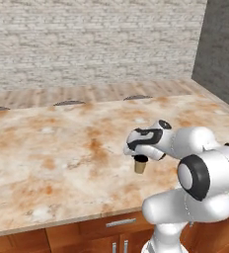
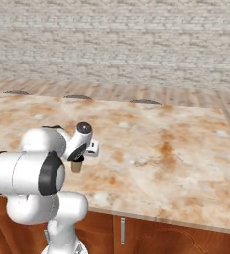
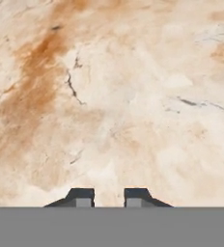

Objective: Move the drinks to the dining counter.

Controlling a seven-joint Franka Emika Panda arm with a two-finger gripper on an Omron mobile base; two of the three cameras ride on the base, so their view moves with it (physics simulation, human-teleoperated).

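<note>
A small tan paper cup (image 1: 140, 167) with a dark rim, one of the drinks, sits directly under my hand over the dining counter (image 1: 52, 148), near its front edge. The right base view shows the same cup (image 2: 77, 166) just below the hand. My gripper (image 3: 109, 198) points down at the beige, rust-veined top. Its two dark fingertips (image 3: 81, 197) stand close together, with only bare counter between them. The gripper is partly open and nothing shows in its grip. I cannot tell whether the cup's rim touches the hand or whether its base rests on the counter.
The counter top stretches wide to the left and back. Wooden cabinet fronts (image 1: 111, 232) run below its front edge. Three dark rounded shapes (image 1: 69, 103) peek over the far edge, with wood floor and a pale brick wall (image 1: 87, 39) behind.
</note>
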